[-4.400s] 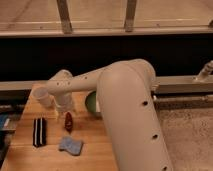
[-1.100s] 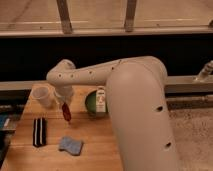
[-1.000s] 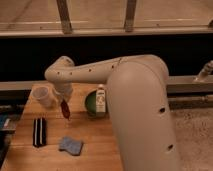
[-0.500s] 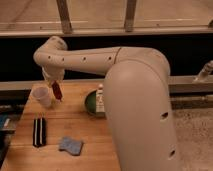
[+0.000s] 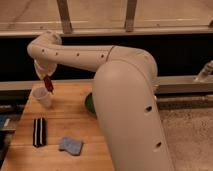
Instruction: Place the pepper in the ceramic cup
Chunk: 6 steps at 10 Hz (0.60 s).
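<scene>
Holding the pepper (image 5: 49,85) clear of the surface (image 5: 65,117), my end effector (image 5: 46,78) is clamped on its upper end, out over the left rear corner. The pepper hangs downward at a slight tilt. Its lower tip is just above the rim of the cup (image 5: 42,97), toward the cup's right edge from this view. I cannot tell whether it is truly centred over the opening.

I judge the pepper to be very light, so weight is no concern. Its skin looks glossy, so I expect it to be slippery between the pads, and a thing this slender can pivot if pinched off-centre. Taking it near the top end suits the job: the long free part points down and can enter the cup tip first.

The cup worries me more. It is small, has no handle and narrows toward the base, so I expect it to tip or slide at a light knock. Being ceramic, it would not forgive a fall. I would keep the end effector off the rim and let the pepper go from low down.

The green bowl (image 5: 88,105) is half hidden behind the arm (image 5: 125,85). The striped block (image 5: 39,131) and blue cloth (image 5: 71,145) lie nearer the front, well apart from the cup.
</scene>
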Motion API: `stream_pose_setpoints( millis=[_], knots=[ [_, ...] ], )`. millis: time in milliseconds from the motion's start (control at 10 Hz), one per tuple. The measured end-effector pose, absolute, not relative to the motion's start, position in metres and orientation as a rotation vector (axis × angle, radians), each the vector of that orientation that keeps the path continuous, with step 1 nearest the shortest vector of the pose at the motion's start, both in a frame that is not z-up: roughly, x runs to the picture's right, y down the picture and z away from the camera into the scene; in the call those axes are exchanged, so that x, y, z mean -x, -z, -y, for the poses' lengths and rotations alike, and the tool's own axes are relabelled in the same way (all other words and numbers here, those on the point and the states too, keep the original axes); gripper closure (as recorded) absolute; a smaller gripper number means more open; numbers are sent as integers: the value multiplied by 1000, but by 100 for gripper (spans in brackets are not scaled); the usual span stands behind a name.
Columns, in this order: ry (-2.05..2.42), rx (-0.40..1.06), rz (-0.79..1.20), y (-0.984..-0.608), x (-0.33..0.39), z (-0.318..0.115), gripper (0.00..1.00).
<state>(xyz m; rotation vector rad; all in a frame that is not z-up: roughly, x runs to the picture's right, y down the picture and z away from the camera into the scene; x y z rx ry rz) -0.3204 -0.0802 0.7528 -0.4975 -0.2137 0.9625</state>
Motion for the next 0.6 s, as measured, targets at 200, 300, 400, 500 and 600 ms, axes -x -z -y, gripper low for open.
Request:
stream_pose_setpoints(
  millis=[200, 300, 400, 500, 600],
  knots=[
    [-950, 507, 234, -758, 328, 85, 100],
    [-935, 522, 245, -762, 340, 84, 100],
    [-928, 537, 253, -762, 348, 82, 100],
    [-921, 540, 259, -765, 351, 84, 100],
    [-917, 547, 263, -769, 354, 84, 100]
  ],
)
